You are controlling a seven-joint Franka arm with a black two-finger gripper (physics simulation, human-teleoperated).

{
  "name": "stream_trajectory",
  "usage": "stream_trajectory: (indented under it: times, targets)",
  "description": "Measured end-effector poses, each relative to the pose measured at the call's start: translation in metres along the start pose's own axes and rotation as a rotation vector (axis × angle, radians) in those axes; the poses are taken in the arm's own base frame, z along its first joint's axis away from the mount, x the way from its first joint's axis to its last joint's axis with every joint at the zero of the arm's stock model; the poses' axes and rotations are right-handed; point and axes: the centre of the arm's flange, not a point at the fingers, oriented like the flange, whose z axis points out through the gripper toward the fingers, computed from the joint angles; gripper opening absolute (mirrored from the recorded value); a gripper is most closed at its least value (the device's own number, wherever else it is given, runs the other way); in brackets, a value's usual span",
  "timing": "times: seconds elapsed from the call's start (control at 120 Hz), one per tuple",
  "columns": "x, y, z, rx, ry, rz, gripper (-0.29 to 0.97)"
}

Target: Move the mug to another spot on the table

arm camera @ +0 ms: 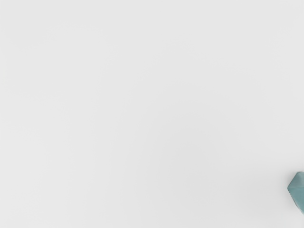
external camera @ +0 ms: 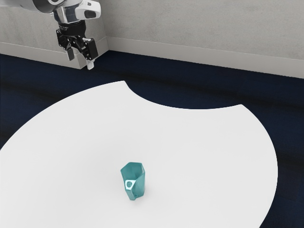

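No text, label, brand, number or sign can be read in either view.
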Motion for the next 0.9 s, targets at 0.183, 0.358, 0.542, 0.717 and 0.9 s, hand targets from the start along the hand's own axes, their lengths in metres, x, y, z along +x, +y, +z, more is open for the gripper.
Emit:
stream_trajectory:
  times: [0.183, 0.358, 0.542, 0.717, 0.9]
  targets:
    - [-0.003, -0.016, 0.003, -0.027, -0.001, -0.035, 0.68]
    - [-0.002, -0.013, 0.003, -0.041, 0.002, -0.032, 0.68]
    - [0.015, 0.062, 0.007, -0.063, 0.000, 0.100, 0.68]
    - [0.038, 0.126, 0.051, -0.092, -0.070, 0.203, 0.68]
    - [0.055, 0.165, 0.114, -0.119, -0.173, 0.247, 0.68]
